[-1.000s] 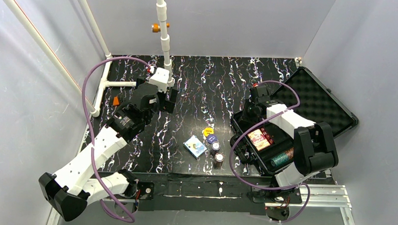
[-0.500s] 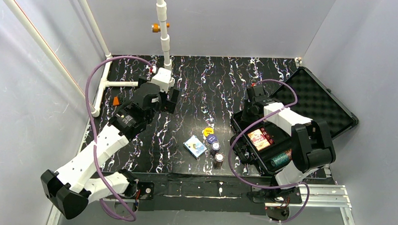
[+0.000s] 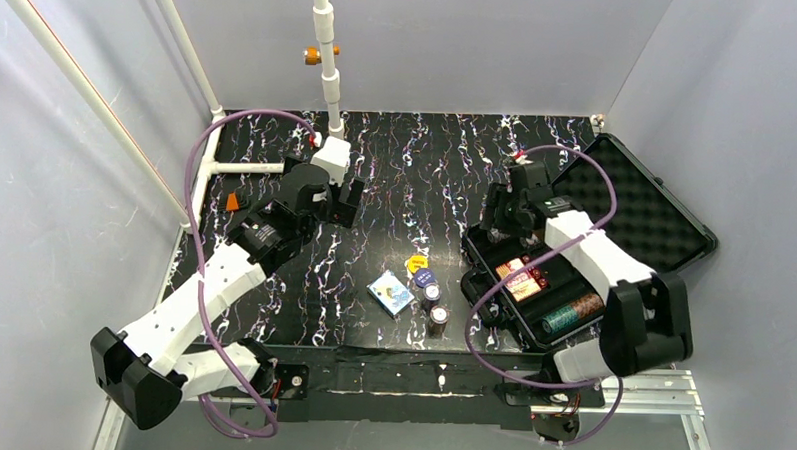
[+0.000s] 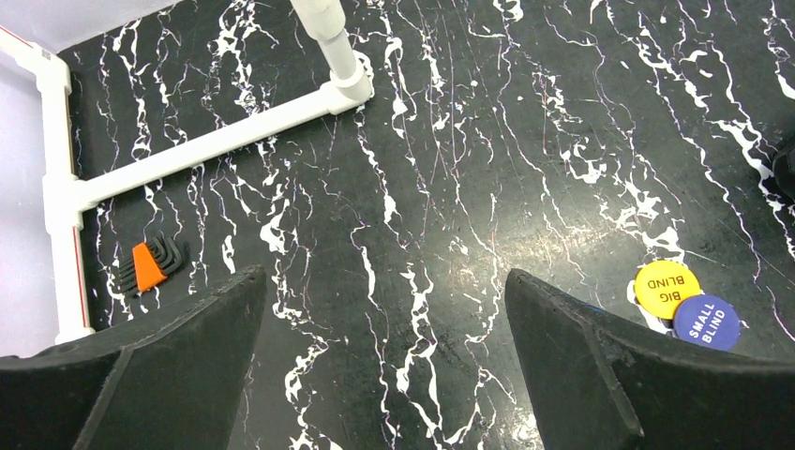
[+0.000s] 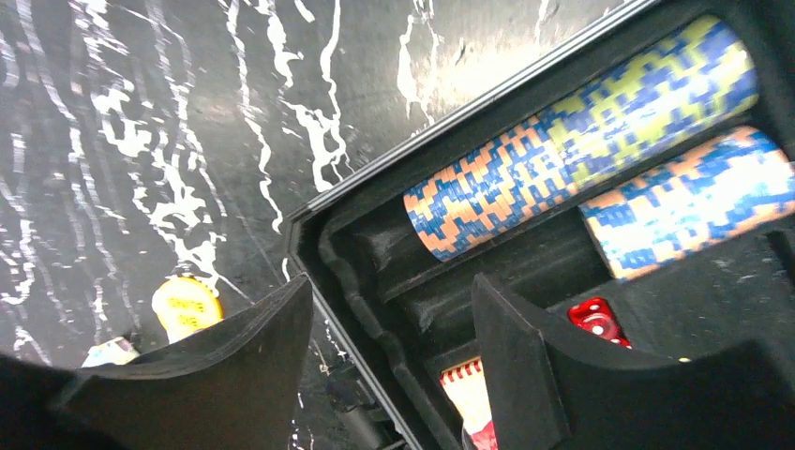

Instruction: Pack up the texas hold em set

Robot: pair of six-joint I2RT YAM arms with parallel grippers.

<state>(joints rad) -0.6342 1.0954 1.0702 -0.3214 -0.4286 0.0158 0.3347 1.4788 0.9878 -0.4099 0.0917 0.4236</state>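
Black marbled tabletop point(image 3: 427, 166) between pale walls, with the case point(image 3: 645, 209) lying open on our right, partly filled.
Our right gripper point(image 5: 389, 291) hangs over the case's far-left corner, its fingers apart with nothing between them. Below it two orange, blue and yellow chip rolls point(image 5: 581, 131) lie on their sides, beside a red die point(image 5: 592, 317) and the red deck point(image 3: 521, 279), and a teal chip roll point(image 3: 572, 313) sits closer to our bases. Our left gripper point(image 4: 384, 309) hovers over bare table with its fingers spread wide and empty (an orange hex-key set point(image 4: 150, 265) and a white pipe frame point(image 4: 216, 141) lie beyond it). Out on the table between the arms we see the blue deck point(image 3: 390, 293), the yellow button point(image 4: 667, 283) touching the blue button point(image 4: 706, 322), and two short chip stacks point(image 3: 438, 319) just beside them.
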